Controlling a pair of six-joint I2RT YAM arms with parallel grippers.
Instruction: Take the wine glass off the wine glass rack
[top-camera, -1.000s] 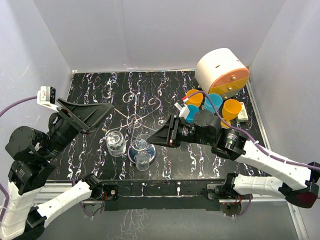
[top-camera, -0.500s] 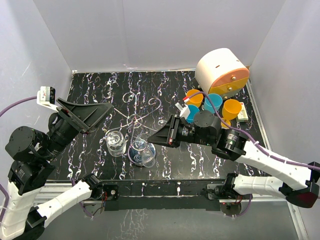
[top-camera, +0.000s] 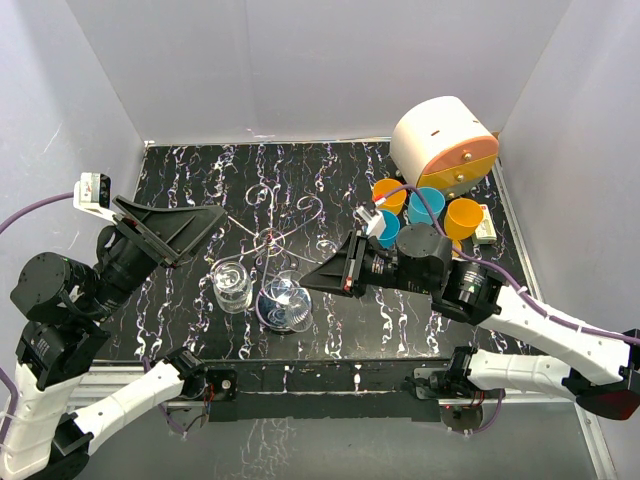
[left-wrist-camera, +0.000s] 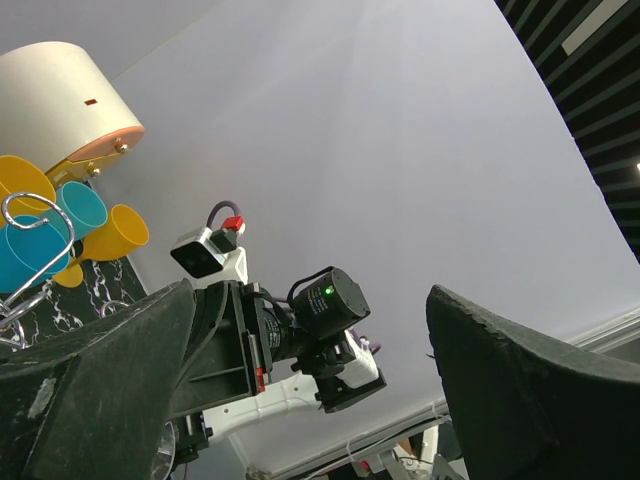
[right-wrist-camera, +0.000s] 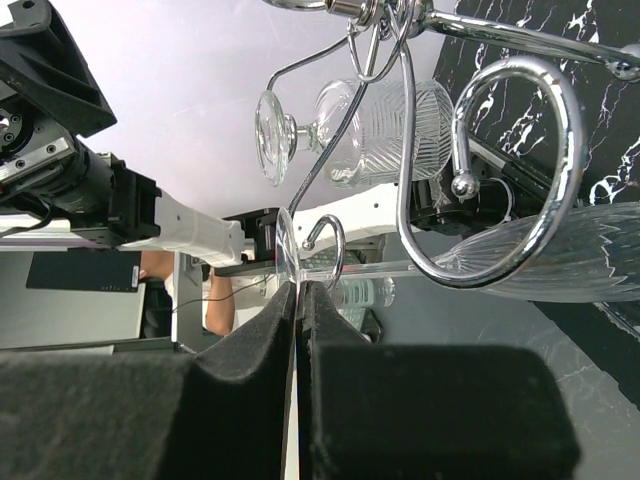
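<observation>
Right end effector (top-camera: 306, 283) pinched tight on thin foot of clear ribbed wine glass (top-camera: 286, 303). Glass hangs low at near side of silver scroll-armed wire wine glass rack (top-camera: 272, 238). Left end effector (top-camera: 200, 232) wide, raised left of rack.

Colored cups (top-camera: 425, 205) beside cream drum (top-camera: 437, 135)
</observation>
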